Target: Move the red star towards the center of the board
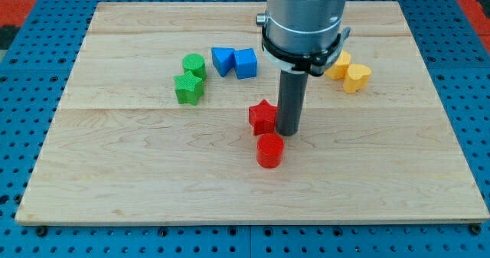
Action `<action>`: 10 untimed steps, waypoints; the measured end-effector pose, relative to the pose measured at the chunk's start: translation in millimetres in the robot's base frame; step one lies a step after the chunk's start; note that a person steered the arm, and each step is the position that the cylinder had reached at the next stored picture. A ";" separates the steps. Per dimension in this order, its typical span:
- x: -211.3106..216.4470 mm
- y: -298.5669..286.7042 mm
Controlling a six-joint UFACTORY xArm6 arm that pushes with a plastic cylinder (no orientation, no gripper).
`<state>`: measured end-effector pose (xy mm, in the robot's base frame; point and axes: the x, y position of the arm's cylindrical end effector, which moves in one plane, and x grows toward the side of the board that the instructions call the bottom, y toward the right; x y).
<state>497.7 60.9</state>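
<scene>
The red star (262, 116) lies near the middle of the wooden board (115, 158). My tip (289, 132) rests on the board right against the star's right side. A red cylinder (269, 150) stands just below the star and to the lower left of my tip, apart from the star by a small gap.
A green cylinder (194, 63) and a green block (188, 88) sit at the upper left. Two blue blocks (223, 60) (246, 63) lie right of them. Two yellow blocks (339, 63) (356, 77) lie at the upper right, partly behind the arm.
</scene>
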 end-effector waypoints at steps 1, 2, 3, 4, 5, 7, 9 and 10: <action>-7.2 3.1; -20.8 -4.7; 5.0 -7.4; 0.2 -39.0; 1.1 -40.8; -28.9 -41.2; -56.6 -37.8; 1.0 32.8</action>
